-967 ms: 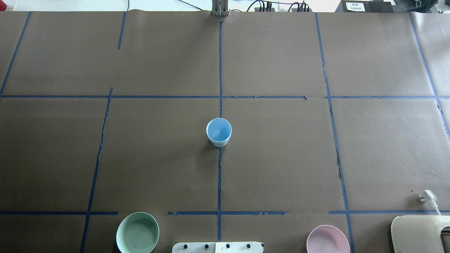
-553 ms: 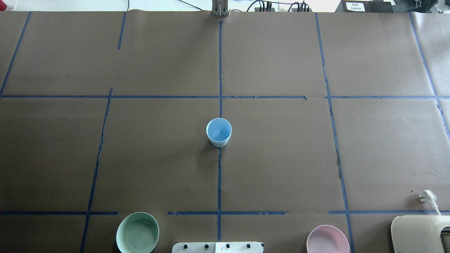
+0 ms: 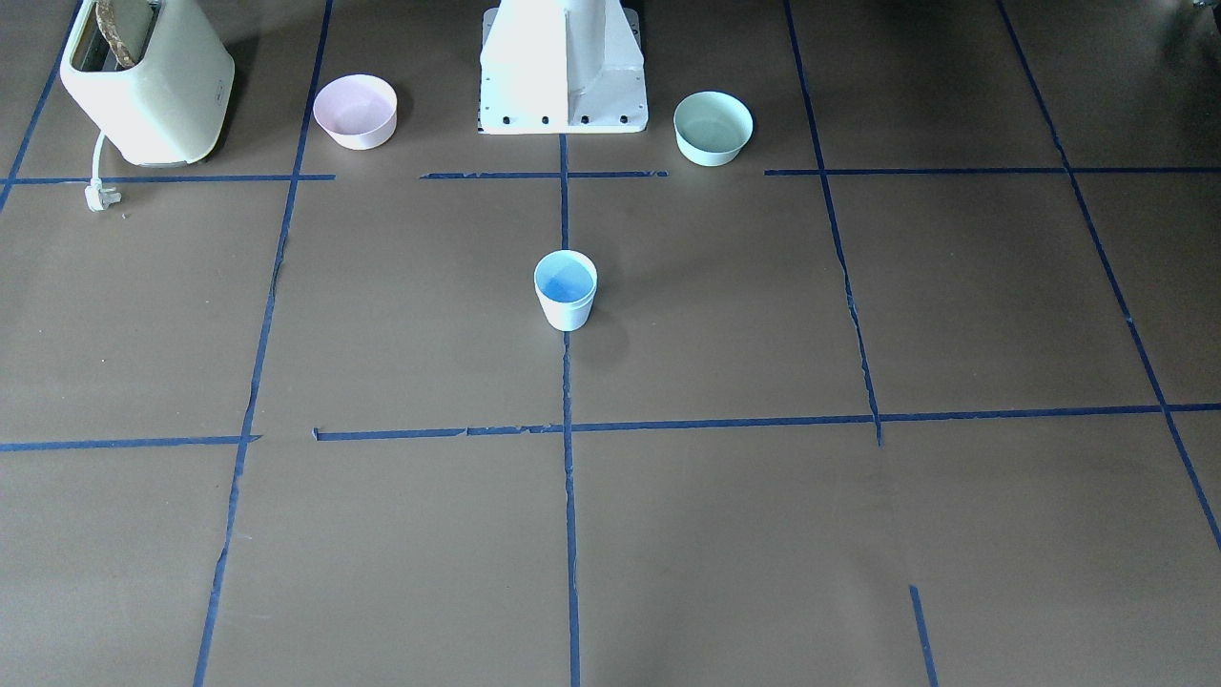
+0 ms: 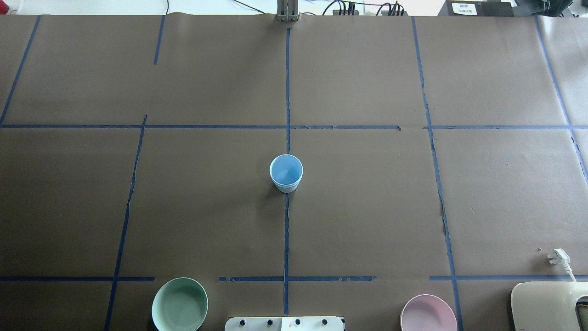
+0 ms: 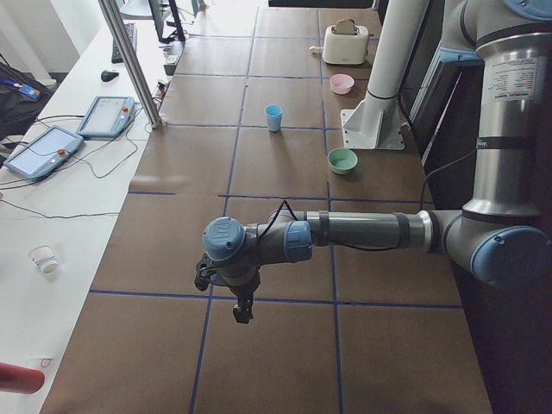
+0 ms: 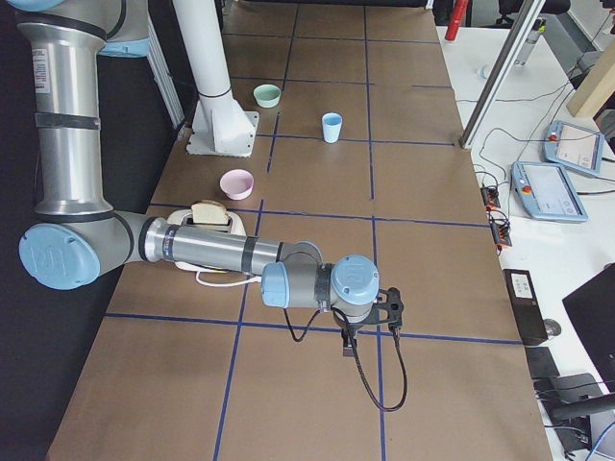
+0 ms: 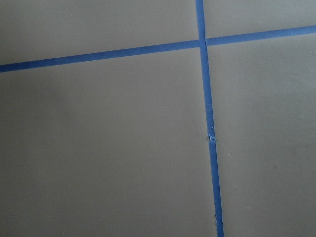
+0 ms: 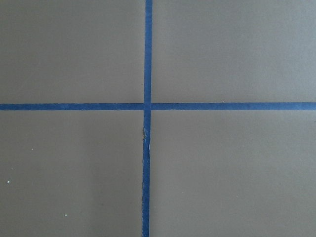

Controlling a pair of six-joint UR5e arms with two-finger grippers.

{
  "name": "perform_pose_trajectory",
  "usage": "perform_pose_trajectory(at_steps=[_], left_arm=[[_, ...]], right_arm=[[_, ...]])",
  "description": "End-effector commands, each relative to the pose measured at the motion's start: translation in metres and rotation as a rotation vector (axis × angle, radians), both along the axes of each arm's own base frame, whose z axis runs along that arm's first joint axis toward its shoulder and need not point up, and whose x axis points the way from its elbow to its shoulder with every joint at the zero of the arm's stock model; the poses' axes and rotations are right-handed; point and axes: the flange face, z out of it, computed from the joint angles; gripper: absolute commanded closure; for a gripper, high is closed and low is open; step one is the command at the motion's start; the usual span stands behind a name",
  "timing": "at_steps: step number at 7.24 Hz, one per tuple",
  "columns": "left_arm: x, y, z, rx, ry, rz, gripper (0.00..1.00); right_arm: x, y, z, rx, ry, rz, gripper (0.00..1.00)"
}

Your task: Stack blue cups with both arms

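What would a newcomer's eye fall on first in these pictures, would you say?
A lone blue cup stands upright on the centre tape line of the table. A mint-green bowl and a pink bowl sit either side of the white pedestal, while the left arm and right arm reach over opposite table ends, far from the cup.

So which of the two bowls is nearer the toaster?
The pale pink bowl: it stands between the toaster and the white base; the mint-green bowl is beyond the base.
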Motion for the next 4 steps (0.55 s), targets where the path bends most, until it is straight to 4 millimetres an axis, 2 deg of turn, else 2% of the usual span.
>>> perform_pose_trajectory(at_steps=[1, 2, 4], left_arm=[[0.000, 0.000, -0.001, 0.001, 0.002, -0.001, 0.00], [0.000, 0.000, -0.002, 0.002, 0.002, -0.001, 0.00], [0.000, 0.000, -0.003, 0.005, 0.002, -0.001, 0.00]], right_arm=[[0.002, 0.001, -0.004, -0.025, -0.002, 0.034, 0.00], [0.003, 0.002, -0.008, -0.038, -0.007, 0.037, 0.00], [0.003, 0.002, -0.034, -0.095, 0.000, 0.032, 0.00]])
